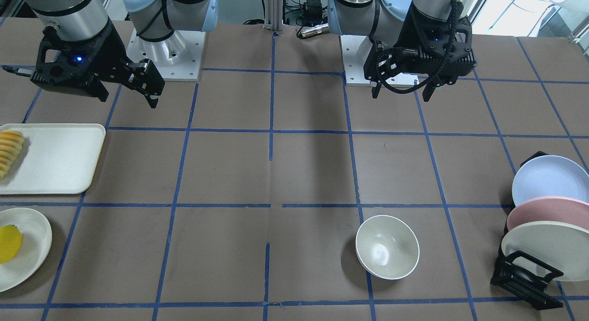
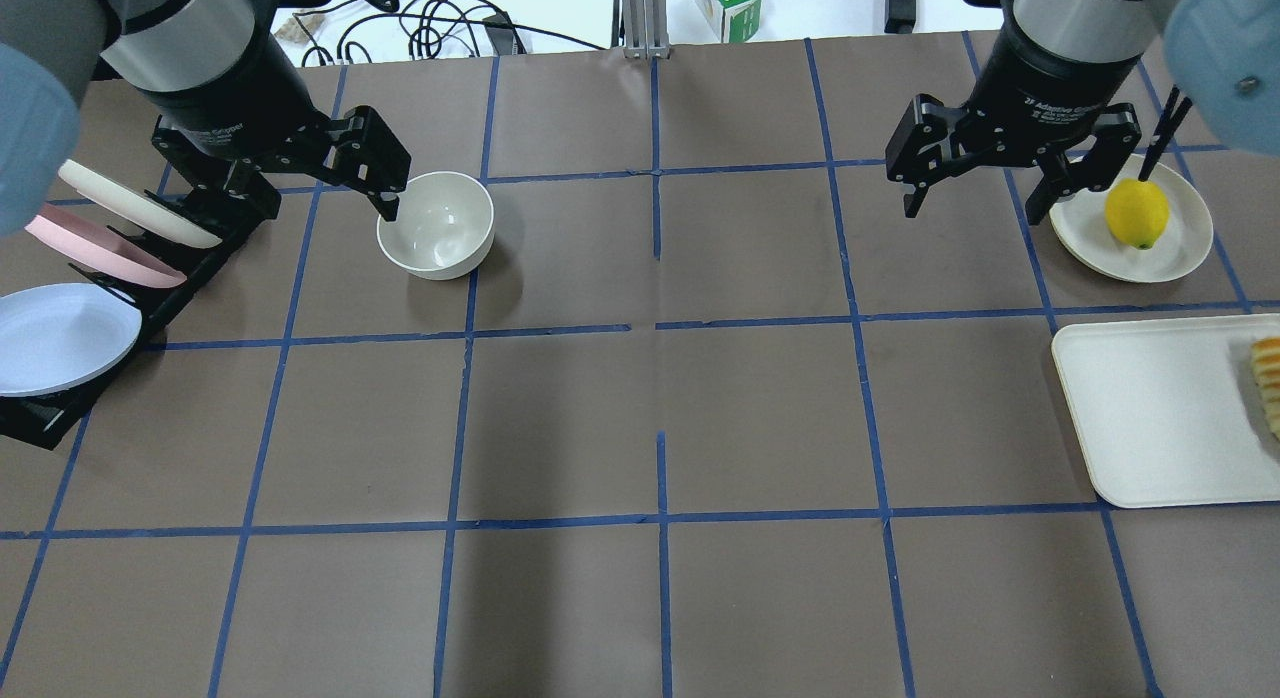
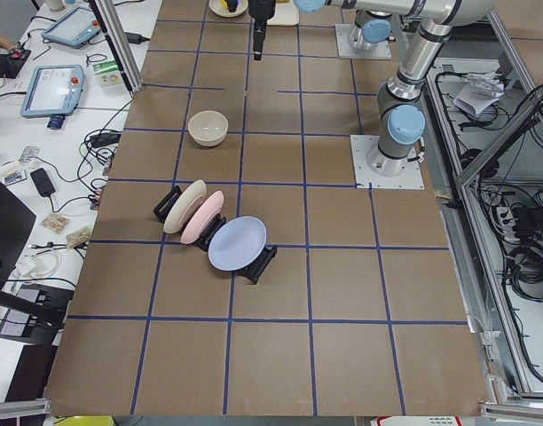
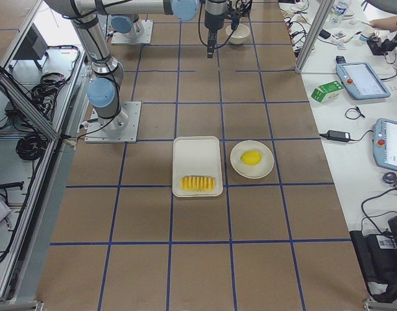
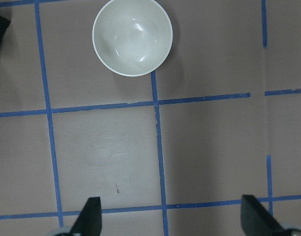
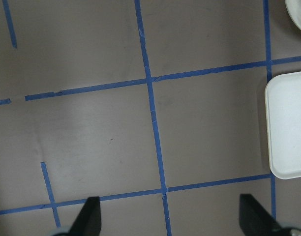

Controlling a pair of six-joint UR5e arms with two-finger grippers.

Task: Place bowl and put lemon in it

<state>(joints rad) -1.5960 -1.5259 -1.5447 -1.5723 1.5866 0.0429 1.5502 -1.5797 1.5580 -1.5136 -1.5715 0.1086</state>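
Note:
The cream bowl (image 2: 436, 225) stands upright and empty on the brown table, also in the front view (image 1: 387, 247) and the left wrist view (image 5: 132, 37). My left gripper (image 2: 290, 198) is open and empty, raised above the table just beside the bowl; its fingertips (image 5: 89, 219) show wide apart. The yellow lemon (image 2: 1137, 213) lies on a small cream plate (image 2: 1190, 248) at the far right, but at the left in the front view (image 1: 9, 243). My right gripper (image 2: 985, 208) is open and empty, raised just left of that plate.
A black rack with pastel plates (image 2: 60, 333) stands close to my left arm. A white tray (image 2: 1160, 408) with a ridged bread roll lies on the near side of the lemon's plate. Blue tape lines grid the table.

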